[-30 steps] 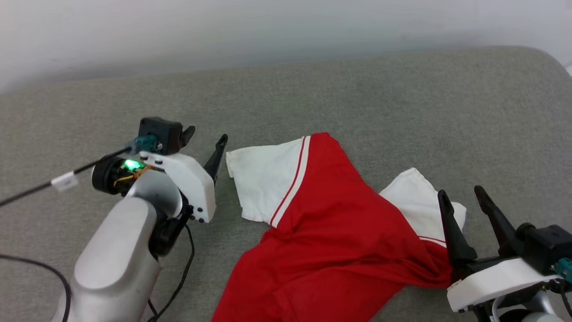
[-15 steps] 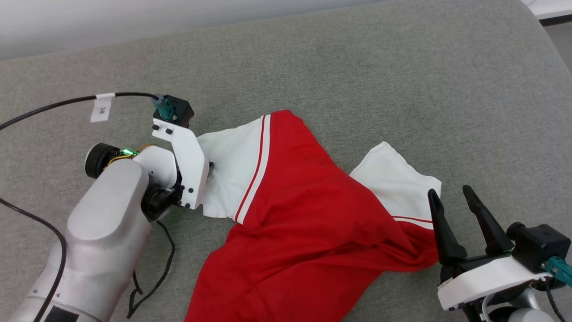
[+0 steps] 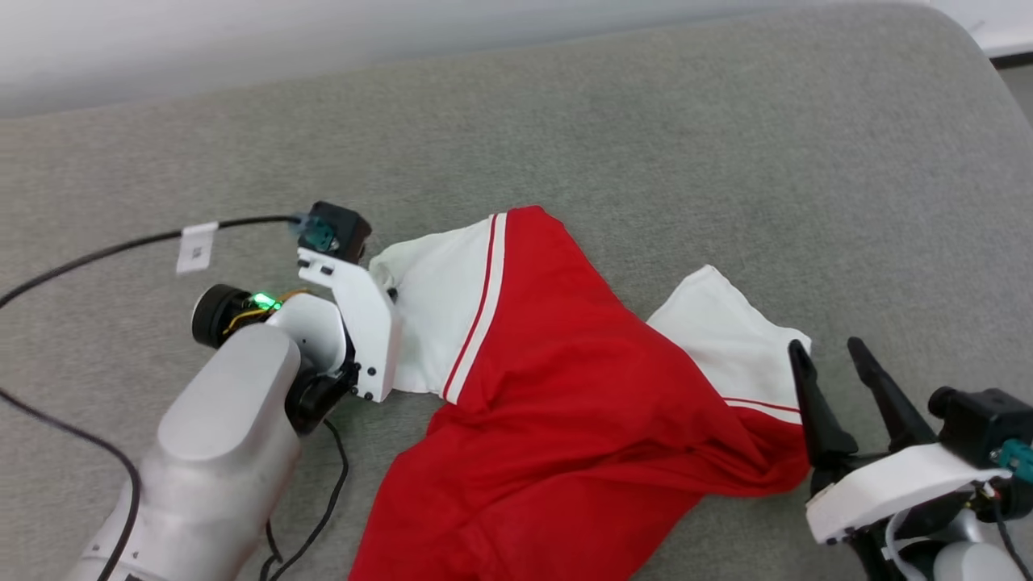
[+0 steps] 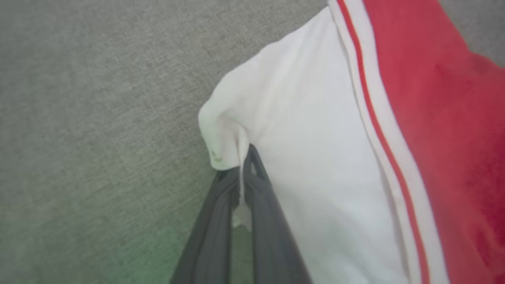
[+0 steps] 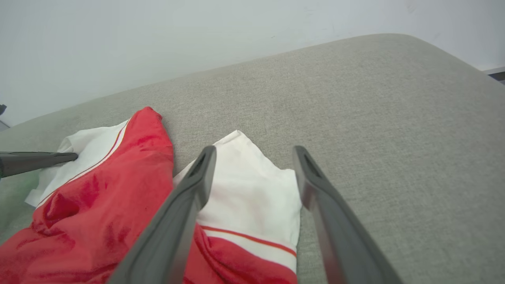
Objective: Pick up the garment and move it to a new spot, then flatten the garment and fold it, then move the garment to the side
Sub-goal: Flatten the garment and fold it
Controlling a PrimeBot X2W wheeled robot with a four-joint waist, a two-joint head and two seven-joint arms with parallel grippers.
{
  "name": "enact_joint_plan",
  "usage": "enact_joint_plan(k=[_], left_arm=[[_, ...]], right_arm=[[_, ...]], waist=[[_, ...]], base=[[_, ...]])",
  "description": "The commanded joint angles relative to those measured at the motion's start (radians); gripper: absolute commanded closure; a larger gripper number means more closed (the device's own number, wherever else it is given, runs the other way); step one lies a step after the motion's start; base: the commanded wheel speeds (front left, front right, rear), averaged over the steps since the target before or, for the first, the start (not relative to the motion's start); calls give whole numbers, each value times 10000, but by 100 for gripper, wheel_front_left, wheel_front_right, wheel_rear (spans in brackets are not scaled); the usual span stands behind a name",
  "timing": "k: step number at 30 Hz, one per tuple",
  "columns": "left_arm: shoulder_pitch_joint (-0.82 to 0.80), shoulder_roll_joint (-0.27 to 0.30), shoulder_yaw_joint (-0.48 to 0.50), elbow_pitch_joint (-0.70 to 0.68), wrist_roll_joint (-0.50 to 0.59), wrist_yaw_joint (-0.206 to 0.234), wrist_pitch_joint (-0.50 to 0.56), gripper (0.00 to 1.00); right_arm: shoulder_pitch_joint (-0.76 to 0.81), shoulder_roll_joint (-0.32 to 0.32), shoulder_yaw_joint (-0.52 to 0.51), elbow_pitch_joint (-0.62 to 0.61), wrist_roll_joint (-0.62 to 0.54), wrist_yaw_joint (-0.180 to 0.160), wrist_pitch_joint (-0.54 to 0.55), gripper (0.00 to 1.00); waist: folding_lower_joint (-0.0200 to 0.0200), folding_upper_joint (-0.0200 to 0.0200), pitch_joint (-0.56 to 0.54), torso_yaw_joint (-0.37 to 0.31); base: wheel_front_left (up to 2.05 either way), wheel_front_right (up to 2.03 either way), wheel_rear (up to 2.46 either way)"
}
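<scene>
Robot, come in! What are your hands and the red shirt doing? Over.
Left gripper shut on red jersey sleeve. Right gripper open near other sleeve. Jersey crumpled on grey cushion. Black cable trails across cushion.

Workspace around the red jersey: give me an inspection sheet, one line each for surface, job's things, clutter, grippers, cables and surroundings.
Surface: grey woven upholstery with a rounded far corner.
Job's things: garment, red with white sleeves, lies rumpled, not flattened, not folded.
Clutter: nothing seen.
Grippers: left gripper shut on the edge of one white sleeve; right gripper open at the other sleeve, contact unclear.
Cables: tagged black cable runs to the left wrist camera; second black cable loops on the surface beside that forearm.
Surroundings: pale wall behind the surface.
</scene>
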Motion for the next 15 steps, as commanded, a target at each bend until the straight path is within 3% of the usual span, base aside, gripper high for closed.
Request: enact_joint_plan(k=[1, 8, 15], left_arm=[[299, 117, 102, -12, 103, 157, -524, 100], [1300, 341, 396, -1238, 177, 543, -2311, 100], [2198, 610, 431, -3051, 162, 955, -2600, 100]], right_arm=[[-175, 13, -191, 190, 15, -7, 178, 0], [-849, -225, -1212, 1263, 438, -5, 1618, 0], [-1766, -1123, -1504, 2131, 878, -5, 3830, 0]], waist=[[0, 0, -283, 301], [0, 0, -855, 1110], [0, 0, -945, 1806]], base=[[0, 0, 0], [0, 0, 0], [0, 0, 0]])
